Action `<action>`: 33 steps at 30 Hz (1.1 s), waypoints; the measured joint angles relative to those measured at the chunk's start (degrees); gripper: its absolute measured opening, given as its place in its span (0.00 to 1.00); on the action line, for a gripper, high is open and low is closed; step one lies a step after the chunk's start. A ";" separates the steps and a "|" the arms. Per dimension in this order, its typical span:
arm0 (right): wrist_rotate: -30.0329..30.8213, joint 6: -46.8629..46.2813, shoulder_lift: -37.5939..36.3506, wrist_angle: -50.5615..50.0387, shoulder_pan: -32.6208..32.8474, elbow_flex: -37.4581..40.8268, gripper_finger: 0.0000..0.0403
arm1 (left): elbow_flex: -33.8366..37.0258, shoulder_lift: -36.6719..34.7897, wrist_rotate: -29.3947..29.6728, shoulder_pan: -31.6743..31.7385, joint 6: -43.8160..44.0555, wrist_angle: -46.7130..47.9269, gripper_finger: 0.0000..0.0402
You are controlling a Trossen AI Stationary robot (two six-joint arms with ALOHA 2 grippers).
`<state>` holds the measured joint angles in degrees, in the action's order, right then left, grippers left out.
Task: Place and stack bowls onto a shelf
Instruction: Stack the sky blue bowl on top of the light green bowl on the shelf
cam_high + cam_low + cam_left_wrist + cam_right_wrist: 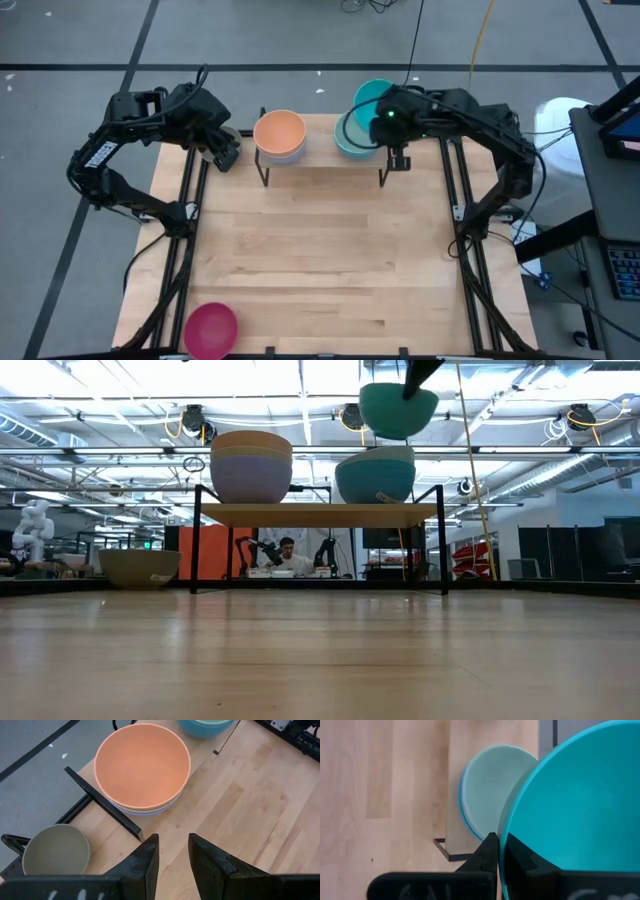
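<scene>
The shelf [320, 513] stands at the table's far middle. On its left end sits a stack of bowls [280, 135], an orange one on top of a periwinkle one [250, 478]. On its right end a mint bowl rests inside a blue one [490, 790]. My right gripper [497, 845] is shut on a cyan bowl [398, 408], which hangs above that right stack [375, 475]. My left gripper [173, 840] hovers open and empty just left of the shelf. An olive-grey bowl [56, 851] stands on the table beside it. A magenta bowl [210, 330] sits at the near left corner. My right gripper grips the cyan bowl by its rim [501, 851], one finger inside the bowl and one outside against the wall. The fingers slant down from above. The bowl is lifted clear, its opening up, above the shelf's right stack.
The shelf's thin black legs [265, 178] stand on the wooden tabletop [320, 260]. Black rails [185, 250] run along the table's left and right sides. The middle of the shelf between the two stacks is bare.
</scene>
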<state>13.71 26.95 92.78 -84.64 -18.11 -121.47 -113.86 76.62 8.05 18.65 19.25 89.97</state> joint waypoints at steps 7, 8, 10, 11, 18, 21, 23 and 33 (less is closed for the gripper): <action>-0.23 0.31 3.34 -0.80 1.78 0.00 0.00 | 0.00 0.00 0.00 0.00 0.81 -0.02 0.28; -0.22 0.29 3.78 -1.22 1.77 0.00 0.00 | 0.02 0.00 0.00 0.00 0.86 0.00 0.28; -0.26 0.27 4.65 -1.51 1.75 0.00 0.00 | 0.00 0.00 0.00 0.00 1.06 -0.02 0.28; -0.31 0.32 5.11 -1.39 1.75 0.00 0.00 | 0.02 0.00 -0.01 0.01 1.05 -0.01 0.28; -3.72 2.39 8.56 -0.87 0.09 0.00 0.00 | 0.01 0.00 -0.01 0.00 1.24 0.00 0.28; -4.84 3.01 9.91 0.31 -0.73 0.00 0.00 | 0.00 0.00 -0.02 0.00 1.60 0.00 0.28; -4.96 3.78 10.49 0.30 -1.19 0.00 0.00 | 0.00 0.00 -0.02 0.02 2.25 0.00 0.28; -5.00 5.30 11.16 0.59 -2.07 0.02 0.05 | 0.02 0.00 -0.02 0.00 2.29 0.00 0.28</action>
<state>8.71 32.26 103.94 -84.05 -20.19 -121.45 -113.84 76.62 8.03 18.65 21.54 89.97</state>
